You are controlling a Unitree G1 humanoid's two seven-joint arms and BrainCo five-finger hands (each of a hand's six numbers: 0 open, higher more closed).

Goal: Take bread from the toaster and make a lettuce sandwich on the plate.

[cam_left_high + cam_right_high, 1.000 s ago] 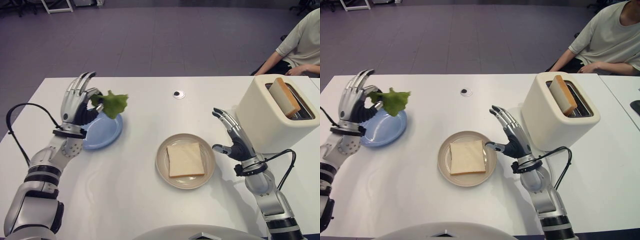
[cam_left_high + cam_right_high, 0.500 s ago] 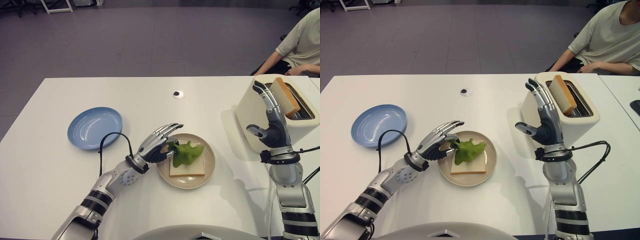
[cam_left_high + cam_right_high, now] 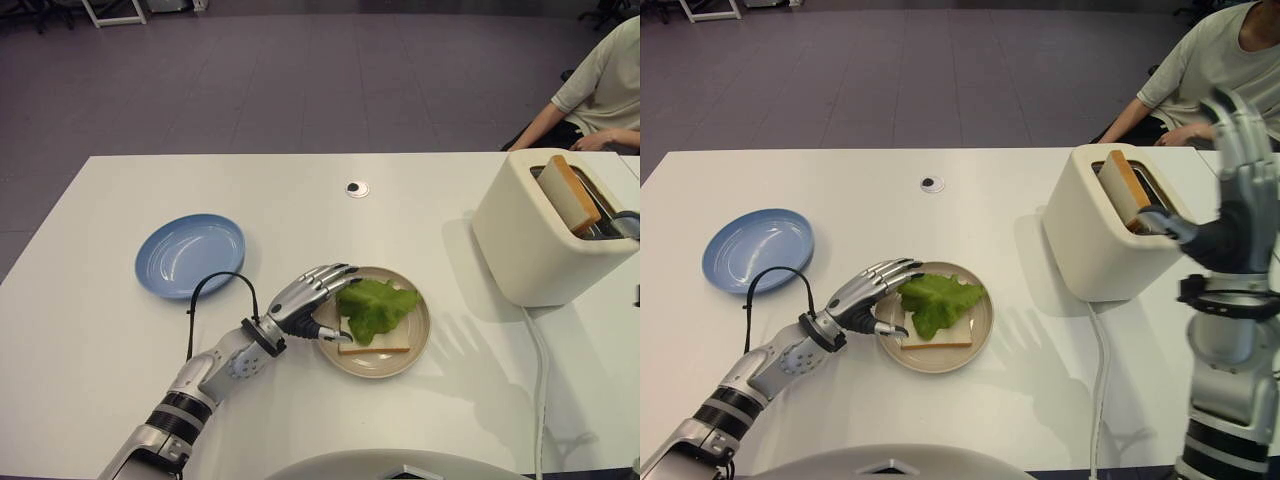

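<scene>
The green ruffled lettuce leaf [image 3: 376, 305] lies on the square slice of white bread [image 3: 375, 347], which sits in the round beige plate [image 3: 421, 326] at the middle of the white table [image 3: 300, 200]. The leaf hides most of the slice; I can see only its near edge and near corners. The far right part of the leaf overhangs the bread toward the plate rim.

My left hand [image 3: 305, 297] is at the plate's left rim, just beside the leaf. Its fingers are loosely bent and reach over the rim above the leaf's left edge, with the thumb spread apart on the near side. Nothing is clamped between them. I cannot tell whether the fingertips touch the leaf.

A second, browner slice of bread [image 3: 1127, 187] stands tilted in the slot of the cream box-shaped toaster [image 3: 1090, 250] to the right of the plate. Its lower half is hidden inside the slot.

My right hand [image 3: 1240, 225] is raised beside the toaster's right side, fingers extended upward and holding nothing. Its thumb points at the slot. Contact between thumb and slice cannot be confirmed. The left eye view cuts this hand off at the frame edge.

A round blue plate [image 3: 190, 256] rests well to the left.
</scene>
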